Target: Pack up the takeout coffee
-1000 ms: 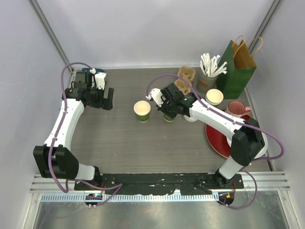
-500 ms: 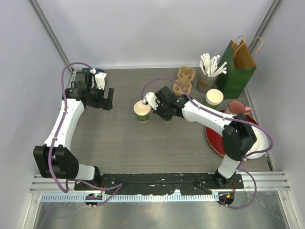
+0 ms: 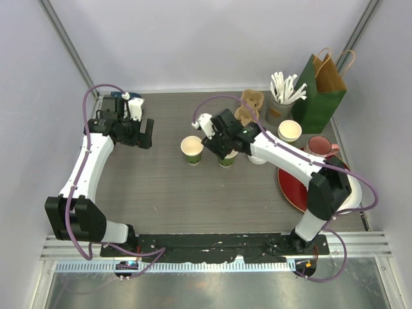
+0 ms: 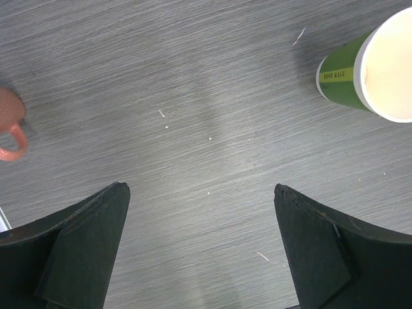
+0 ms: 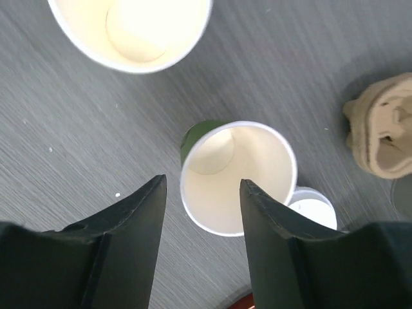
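We are seeing plenty of open surface (image 3: pixel 161 193) in front of the arms and between them, while the clutter is crowding the far right corner. The left claw (image 4: pixel 199 193) is hanging spread wide over bare surface near the left edge, gripping nothing. The right claw (image 5: pixel 203 182) is hovering released, its fingers parted above the second cup (image 5: pixel 238 177) and not pinching it. That cup is standing upright and open-topped mid-surface, showing only its cream inside. The first cup (image 3: pixel 192 149) is standing just beside it on the left, equally open. A white lid (image 5: pixel 312 207) is lying flat by the second cup's right side.

Near the right edge, a stack of cups (image 3: pixel 290 132), a pink mug (image 3: pixel 322 147) and a red plate (image 3: pixel 293 187) are sitting. Along the back edge, a cardboard carrier (image 3: pixel 250 106), a holder (image 3: pixel 278 116) of white sticks and a green paper bag (image 3: pixel 318 90) are standing.
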Tool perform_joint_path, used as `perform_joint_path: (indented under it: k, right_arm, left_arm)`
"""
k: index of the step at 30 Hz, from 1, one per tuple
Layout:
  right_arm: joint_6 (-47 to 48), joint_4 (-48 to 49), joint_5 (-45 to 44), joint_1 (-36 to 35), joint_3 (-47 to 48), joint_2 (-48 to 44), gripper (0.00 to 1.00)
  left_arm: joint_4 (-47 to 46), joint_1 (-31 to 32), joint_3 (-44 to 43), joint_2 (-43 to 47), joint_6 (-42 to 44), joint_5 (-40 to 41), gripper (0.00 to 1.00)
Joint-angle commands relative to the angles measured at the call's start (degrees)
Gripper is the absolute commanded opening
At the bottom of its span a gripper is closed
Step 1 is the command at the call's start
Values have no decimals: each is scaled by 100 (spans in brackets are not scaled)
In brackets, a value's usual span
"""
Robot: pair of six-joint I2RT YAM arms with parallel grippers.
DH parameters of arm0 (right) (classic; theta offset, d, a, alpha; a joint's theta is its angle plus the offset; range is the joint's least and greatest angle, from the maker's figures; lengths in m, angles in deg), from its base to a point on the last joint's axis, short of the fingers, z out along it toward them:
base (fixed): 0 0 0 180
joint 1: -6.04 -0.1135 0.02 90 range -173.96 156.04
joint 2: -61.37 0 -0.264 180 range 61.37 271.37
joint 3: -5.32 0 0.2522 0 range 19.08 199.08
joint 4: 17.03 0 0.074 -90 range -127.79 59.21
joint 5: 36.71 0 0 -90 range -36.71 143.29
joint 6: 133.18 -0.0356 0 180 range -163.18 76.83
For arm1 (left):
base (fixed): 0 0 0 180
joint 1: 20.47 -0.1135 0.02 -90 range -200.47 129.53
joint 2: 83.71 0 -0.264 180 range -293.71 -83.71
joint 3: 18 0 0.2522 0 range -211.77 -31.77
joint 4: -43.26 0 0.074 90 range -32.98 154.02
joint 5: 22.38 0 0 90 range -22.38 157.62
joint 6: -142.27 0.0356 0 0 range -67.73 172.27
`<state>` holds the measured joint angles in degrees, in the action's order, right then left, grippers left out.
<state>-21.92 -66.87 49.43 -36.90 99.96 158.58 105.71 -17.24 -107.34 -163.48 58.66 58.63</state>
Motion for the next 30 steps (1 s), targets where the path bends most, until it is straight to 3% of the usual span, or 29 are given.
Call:
perform_joint_path:
  k: [1,4,6,16,20,30]
  right_arm:
    - [-1314,443,-510,381,507,-763,52]
    - [-2106,759,-816,1014,175,-1097,38]
    - [-2310,979,-845,1340,-265,-1195,35]
    - [-1599,549,-28,1771,-863,-396,38]
    - [-1431,663,-202,1771,-767,-176,42]
    - [-1291,593,-361,1780,-705,307,38]
  left_arm:
    - [-8,-41,7,40,46,-6,100]
    - [-17,-41,7,40,37,-15,100]
    - [-26,-41,-1,40,37,-32,100]
    - [53,-41,-37,-21,55,-103,100]
    - [45,-41,-10,5,46,-111,100]
    - [45,-41,7,23,64,-94,100]
